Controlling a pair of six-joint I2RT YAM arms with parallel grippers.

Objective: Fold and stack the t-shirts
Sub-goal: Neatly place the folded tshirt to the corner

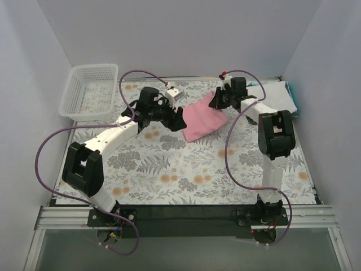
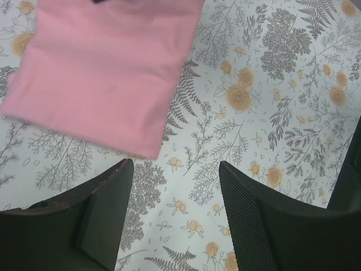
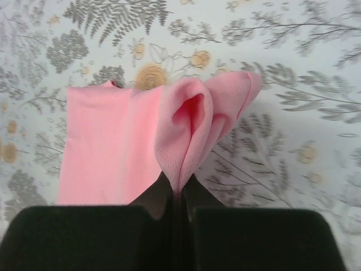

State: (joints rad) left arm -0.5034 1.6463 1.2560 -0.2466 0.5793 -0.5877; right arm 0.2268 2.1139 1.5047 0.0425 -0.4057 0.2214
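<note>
Lying where: the pink t-shirt rests partly folded at the far middle of the floral tablecloth.
Long axis: it appears to slant from near-left to far-right, though bunched cloth makes this uncertain.
Far-right corner: lifted into a raised fold, the rest lying flat.
Right gripper: clenched on that raised fold, with pink cloth pinched between the fingertips. It stands at the shirt's far-right end.
Left gripper: fingers spread wide and grasping nothing. It is just beside the shirt's left edge but apart from it. In the left wrist view the cloth lies ahead and to the left of the fingertips.
Folded t-shirts: a white stack in the far right corner, beyond the right gripper and apart from the pink one.
Nearer arm: the right arm already has the cloth and stands between shirt and stack.
Coming move, as a judgement: carrying the shirt rightward to the stack falls to the right arm. The left would have to reach rightward for a second hold.
</note>
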